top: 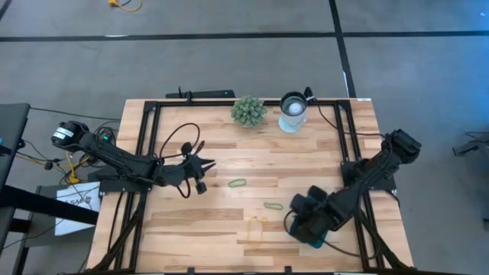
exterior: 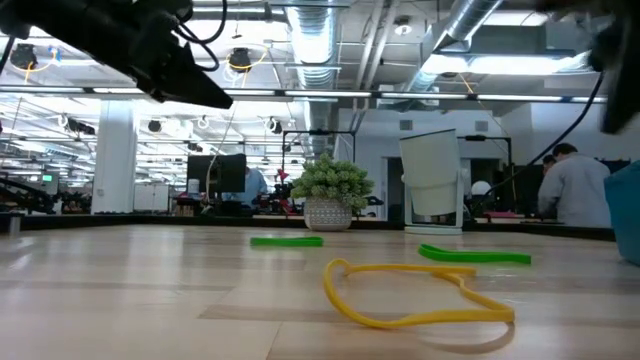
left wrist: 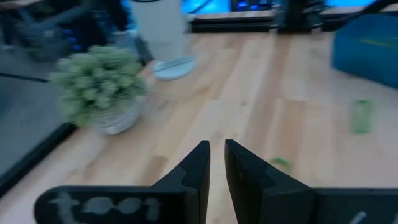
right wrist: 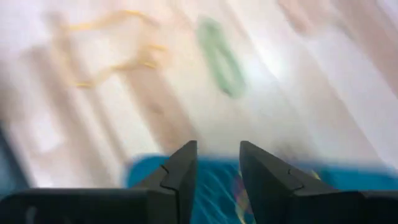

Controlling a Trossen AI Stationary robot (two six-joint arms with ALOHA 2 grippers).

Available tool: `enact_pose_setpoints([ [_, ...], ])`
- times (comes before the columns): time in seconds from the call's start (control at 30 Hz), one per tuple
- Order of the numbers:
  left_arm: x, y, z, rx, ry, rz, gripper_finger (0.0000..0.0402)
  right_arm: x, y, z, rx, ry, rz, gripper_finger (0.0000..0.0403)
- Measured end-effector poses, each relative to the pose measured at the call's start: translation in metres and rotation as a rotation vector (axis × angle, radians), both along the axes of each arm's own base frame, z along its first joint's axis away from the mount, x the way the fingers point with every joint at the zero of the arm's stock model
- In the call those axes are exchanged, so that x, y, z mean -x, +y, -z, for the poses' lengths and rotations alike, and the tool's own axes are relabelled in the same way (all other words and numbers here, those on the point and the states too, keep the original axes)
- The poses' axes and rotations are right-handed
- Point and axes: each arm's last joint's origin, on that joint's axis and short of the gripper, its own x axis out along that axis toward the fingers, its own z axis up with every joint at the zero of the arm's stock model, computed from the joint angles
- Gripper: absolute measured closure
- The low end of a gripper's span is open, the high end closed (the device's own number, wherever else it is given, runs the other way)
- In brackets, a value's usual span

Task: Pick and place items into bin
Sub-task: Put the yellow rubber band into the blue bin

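Three rubber bands lie flat on the wooden table: a green one [top: 238, 183], a second green one [top: 273, 205] and a yellow one [top: 257, 221], the yellow nearest in the low view [exterior: 410, 300]. The teal bin [top: 315, 238] sits near the table's near right corner, mostly under my right arm. My right gripper [top: 302, 212] hovers over the bin's edge [right wrist: 211, 180], open and empty. My left gripper [top: 206, 166] hangs above the table left of the first green band, its fingers [left wrist: 199, 165] nearly together with nothing between them.
A spiky green plant ball in a pot [top: 248, 111] and a round white cup [top: 293, 111] stand at the far edge. A black frame [top: 145, 153] runs along the table's sides. The rubber bands lie between the two arms. People show in the room beyond [exterior: 575, 190].
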Motion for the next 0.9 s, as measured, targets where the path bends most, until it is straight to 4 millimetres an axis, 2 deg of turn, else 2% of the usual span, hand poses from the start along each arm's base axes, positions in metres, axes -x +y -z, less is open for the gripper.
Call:
enact_pose_setpoints([
  [0.13, -0.001, -0.002, 0.000, 0.033, 0.004, 0.067, 0.0360, -0.022, 0.003, -0.005, 0.004, -0.156, -0.184, 0.0287],
  [0.3, -0.001, -0.002, 0.000, 0.048, 0.002, 0.074, 0.0360, -0.056, -0.003, 0.012, 0.011, -0.218, -0.285, 0.0287],
  [0.47, -0.001, -0.003, 0.001, 0.079, 0.003, 0.103, 0.0360, -0.080, -0.012, 0.051, -0.040, -0.075, -0.431, 0.0287],
  [0.6, -0.001, -0.005, 0.001, 0.117, 0.008, 0.150, 0.0360, -0.093, -0.014, 0.057, -0.068, -0.054, -0.492, 0.0287],
  [0.73, -0.001, -0.005, 0.002, 0.132, 0.013, 0.155, 0.0360, -0.103, -0.011, 0.060, -0.012, -0.074, -0.577, 0.0287],
  [0.9, -0.001, -0.006, 0.002, 0.136, 0.010, 0.154, 0.0360, -0.110, -0.012, 0.078, 0.023, -0.026, -0.598, 0.0287],
])
